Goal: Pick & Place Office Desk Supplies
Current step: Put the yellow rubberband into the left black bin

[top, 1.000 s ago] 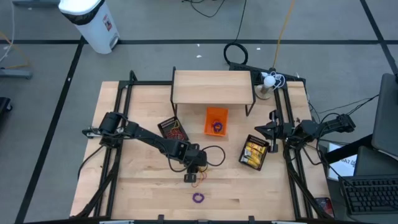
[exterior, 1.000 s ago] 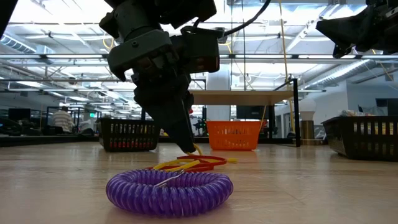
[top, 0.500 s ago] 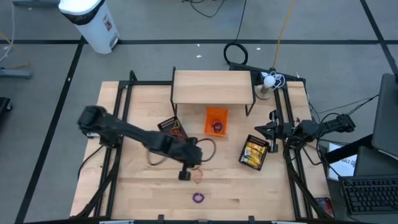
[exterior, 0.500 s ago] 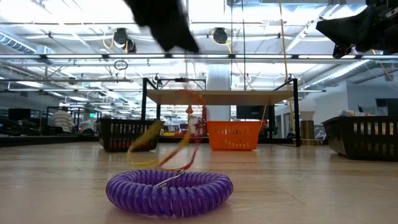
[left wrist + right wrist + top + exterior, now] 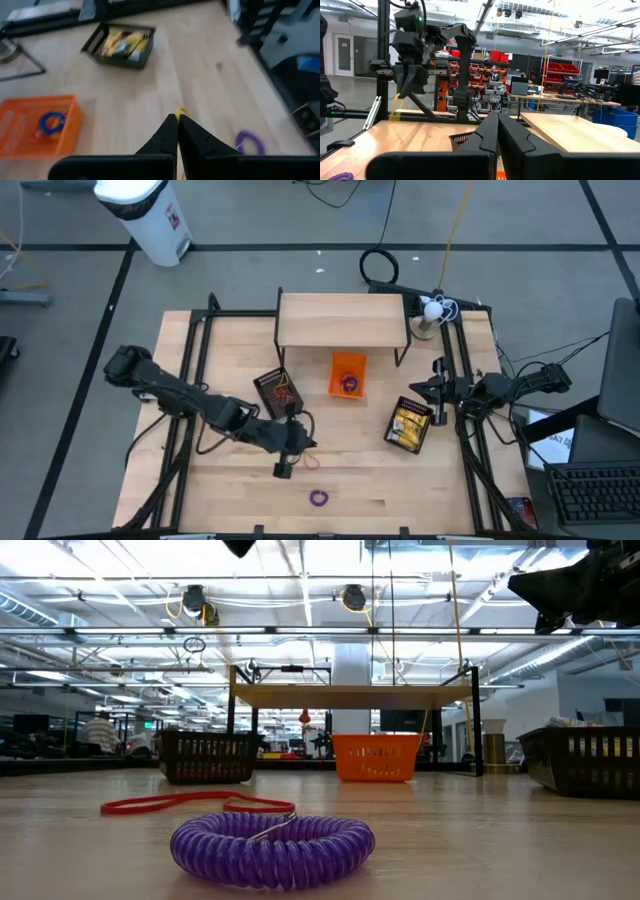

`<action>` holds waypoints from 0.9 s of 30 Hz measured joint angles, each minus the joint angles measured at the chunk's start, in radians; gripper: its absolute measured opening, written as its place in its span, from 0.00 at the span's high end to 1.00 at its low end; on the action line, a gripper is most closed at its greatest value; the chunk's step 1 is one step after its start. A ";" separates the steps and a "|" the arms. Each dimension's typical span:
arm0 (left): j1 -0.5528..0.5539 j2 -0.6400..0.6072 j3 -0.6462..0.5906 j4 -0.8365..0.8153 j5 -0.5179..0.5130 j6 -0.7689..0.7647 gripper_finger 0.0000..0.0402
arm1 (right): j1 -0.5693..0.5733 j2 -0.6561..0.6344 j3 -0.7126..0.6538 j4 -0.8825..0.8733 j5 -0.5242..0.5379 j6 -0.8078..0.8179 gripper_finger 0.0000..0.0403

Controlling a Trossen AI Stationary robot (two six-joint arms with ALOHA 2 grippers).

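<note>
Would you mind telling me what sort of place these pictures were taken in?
Most likely a robotics lab in an industrial hall: a wooden workbench framed by black rails, shelving with red parts bins behind, and exposed ceiling trusses with strip lights.

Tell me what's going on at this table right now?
The left gripper hangs above the wooden table, fingers shut on a thin yellow rubber band. A red rubber band lies on the table behind the purple coiled ring. The orange basket already holds a blue ring. The right gripper waits shut by the black basket of yellow pieces.
</note>
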 joint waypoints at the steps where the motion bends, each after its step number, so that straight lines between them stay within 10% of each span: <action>1: -0.006 -0.018 -0.002 -0.032 -0.024 0.002 0.99 | 0.000 0.000 0.000 0.000 0.000 0.001 0.99; 12: -0.100 -0.525 -0.270 -0.011 -0.435 -0.024 1.00 | 0.000 0.000 0.000 -0.002 0.000 -0.007 0.99; 27: -0.076 -1.312 -0.803 0.182 -0.559 -0.014 1.00 | 0.000 0.000 0.000 0.000 0.000 0.001 0.99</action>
